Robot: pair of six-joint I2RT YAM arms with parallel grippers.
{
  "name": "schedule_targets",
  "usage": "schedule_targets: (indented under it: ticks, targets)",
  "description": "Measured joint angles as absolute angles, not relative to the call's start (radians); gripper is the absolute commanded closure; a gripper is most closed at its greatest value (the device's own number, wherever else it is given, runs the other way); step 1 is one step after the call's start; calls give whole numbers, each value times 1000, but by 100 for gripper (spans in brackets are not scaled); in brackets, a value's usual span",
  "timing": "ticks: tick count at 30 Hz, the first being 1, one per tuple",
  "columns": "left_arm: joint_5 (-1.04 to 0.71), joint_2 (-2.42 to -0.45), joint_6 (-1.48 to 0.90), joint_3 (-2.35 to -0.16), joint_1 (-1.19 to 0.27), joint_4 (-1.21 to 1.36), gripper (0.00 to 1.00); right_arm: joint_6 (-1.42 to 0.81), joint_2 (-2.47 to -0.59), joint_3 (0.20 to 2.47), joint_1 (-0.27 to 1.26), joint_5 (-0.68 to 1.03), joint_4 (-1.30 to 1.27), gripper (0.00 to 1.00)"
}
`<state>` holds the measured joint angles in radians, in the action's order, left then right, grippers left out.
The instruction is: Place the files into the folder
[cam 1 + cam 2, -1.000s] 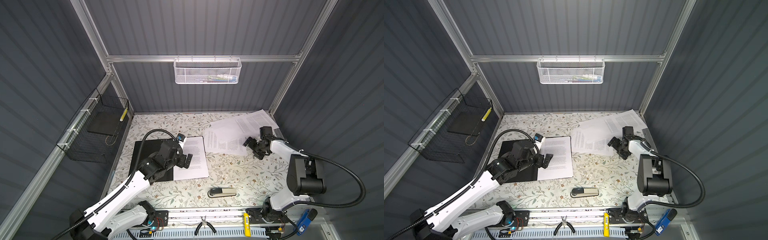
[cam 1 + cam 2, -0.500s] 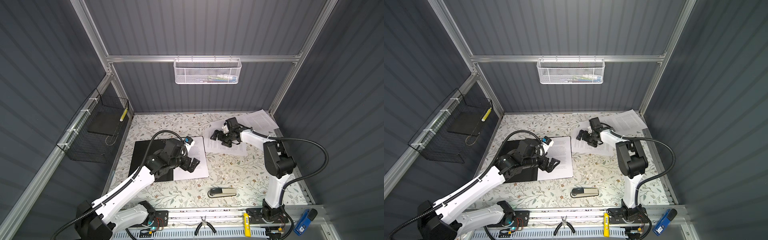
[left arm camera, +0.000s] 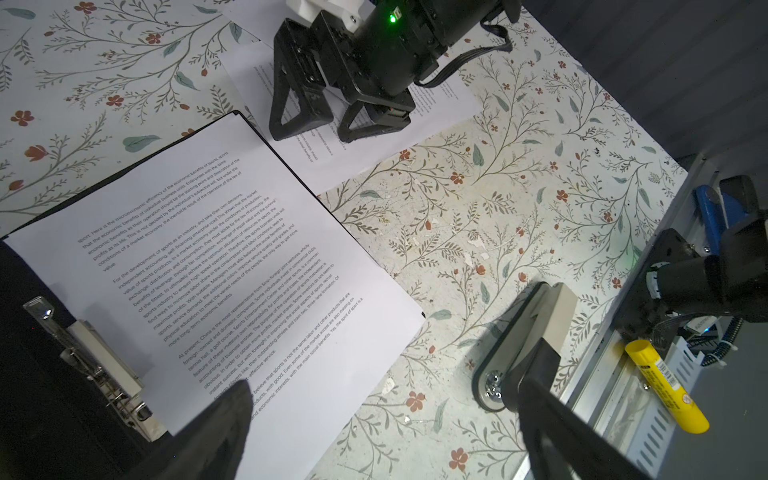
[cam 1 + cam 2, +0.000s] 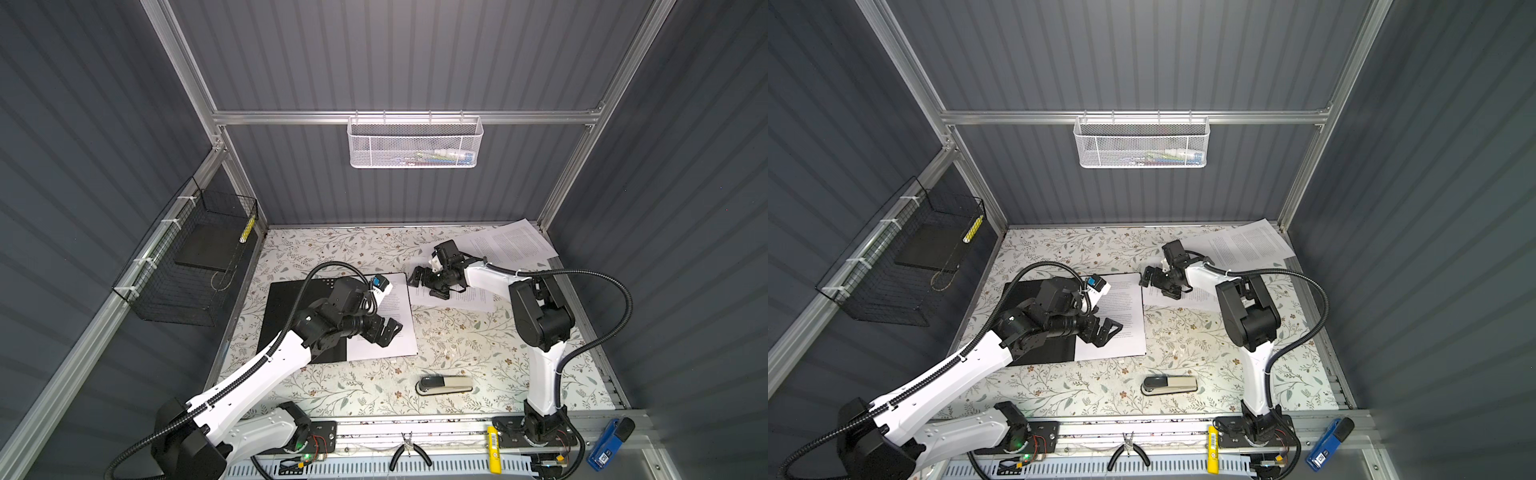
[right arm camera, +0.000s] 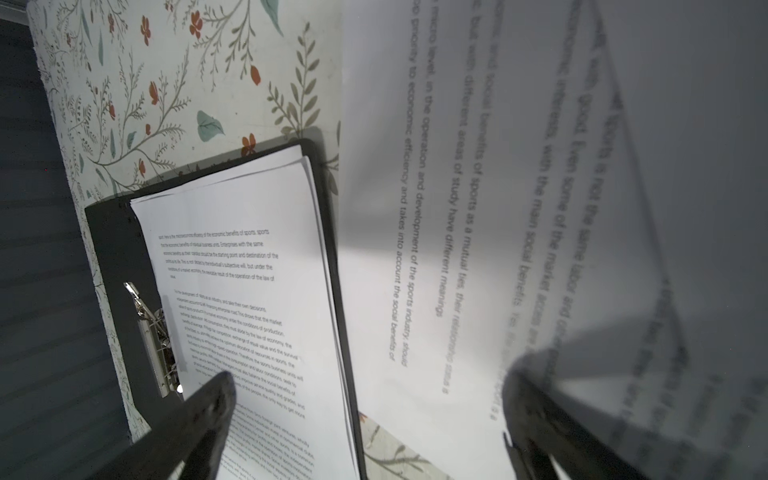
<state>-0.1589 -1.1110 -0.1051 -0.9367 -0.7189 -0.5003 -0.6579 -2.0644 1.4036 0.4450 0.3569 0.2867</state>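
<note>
Black folder (image 4: 278, 303) open flat, centre-left in both top views, white files (image 4: 399, 307) stacked on its right half.
Left gripper (image 4: 390, 332) spread wide above that stack; right gripper (image 4: 424, 283) spread over loose sheets (image 4: 515, 245), upper right. Left wrist: "For the development of sports as an industry". Right wrist: "development of the sports industry".

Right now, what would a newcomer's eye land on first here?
The open thin black rectangular folder lies left of centre on the floral-patterned table, with white printed paper sheets stacked on its right half. The left end effector hangs open over that stack. The right end effector, also open, is above loose white printed sheets fanned toward the back right corner.
</note>
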Motion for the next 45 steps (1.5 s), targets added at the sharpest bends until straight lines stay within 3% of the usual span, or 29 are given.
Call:
schedule_targets:
  ticks: [7, 13, 18, 25, 34, 39, 45]
  targets:
    - [-208, -1157, -163, -1014, -719, -471, 0, -688, -1925, 1210, 414, 334, 269, 1]
    - [-261, -1308, -207, -1140, -719, -450, 0, -748, -1700, 912, 275, 384, 197, 1]
    - [-303, -1510, -232, -1234, -751, -444, 0, -768, -1509, 720, 128, 418, 203, 1]
    - [-356, -1900, -261, -1520, -872, -451, 0, -682, -1333, 694, -42, 301, 246, 1]
    - [-387, -2307, -274, -1895, -921, -520, 0, -647, -1335, 652, -270, 307, 118, 1]
    - [-386, -2366, -274, -1946, -921, -541, 0, -645, -1381, 675, -300, 302, 120, 1]
    - [-357, -2371, -274, -1947, -921, -543, 0, -645, -1580, 782, -347, 306, 126, 1]
